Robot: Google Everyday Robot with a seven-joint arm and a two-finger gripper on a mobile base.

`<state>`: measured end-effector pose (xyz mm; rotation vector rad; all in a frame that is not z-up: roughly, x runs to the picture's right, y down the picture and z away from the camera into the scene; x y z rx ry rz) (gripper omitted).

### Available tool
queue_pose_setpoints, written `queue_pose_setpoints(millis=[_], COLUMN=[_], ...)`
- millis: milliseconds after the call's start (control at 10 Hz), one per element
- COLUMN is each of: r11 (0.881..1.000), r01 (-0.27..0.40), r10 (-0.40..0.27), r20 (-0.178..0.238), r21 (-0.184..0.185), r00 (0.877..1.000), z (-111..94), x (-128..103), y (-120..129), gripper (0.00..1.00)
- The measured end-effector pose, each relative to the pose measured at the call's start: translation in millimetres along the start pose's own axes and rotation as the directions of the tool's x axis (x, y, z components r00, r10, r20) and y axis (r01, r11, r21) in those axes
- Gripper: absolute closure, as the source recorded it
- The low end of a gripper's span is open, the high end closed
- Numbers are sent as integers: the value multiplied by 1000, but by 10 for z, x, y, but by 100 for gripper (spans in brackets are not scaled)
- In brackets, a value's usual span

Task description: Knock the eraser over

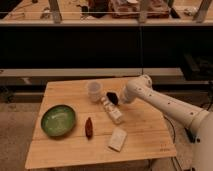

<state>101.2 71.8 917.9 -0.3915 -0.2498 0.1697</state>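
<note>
The eraser (112,96) is a small black block on the wooden table (150,130), between the clear plastic cup (94,91) and my gripper (120,98). It looks tilted, leaning toward the cup, just above the top end of the cream carton (113,110). My gripper is at the end of the white arm (165,104), which reaches in from the right. It is right up against the eraser's right side.
A green bowl (58,120) sits at the table's left. A small red-brown item (89,127) lies beside it. A flat white block (118,139) lies near the front. A dark shelf and railing run behind the table.
</note>
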Motion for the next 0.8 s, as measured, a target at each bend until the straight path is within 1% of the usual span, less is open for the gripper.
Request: queue_pose_setpoints(millis=[100, 300, 500, 600, 800], r11=[1000, 1000, 999, 999, 996], r01=[3, 24, 39, 53, 91], r10=[-3, -24, -39, -53, -91], r20=[6, 16, 21, 28, 50], r21=[2, 6, 10, 7, 4], r00=[1000, 1000, 999, 998, 995], z=[8, 145, 213, 245, 255], x=[-6, -211, -343, -430, -619], y=[-43, -285, -395, -389, -250], gripper=[82, 82, 82, 82, 82])
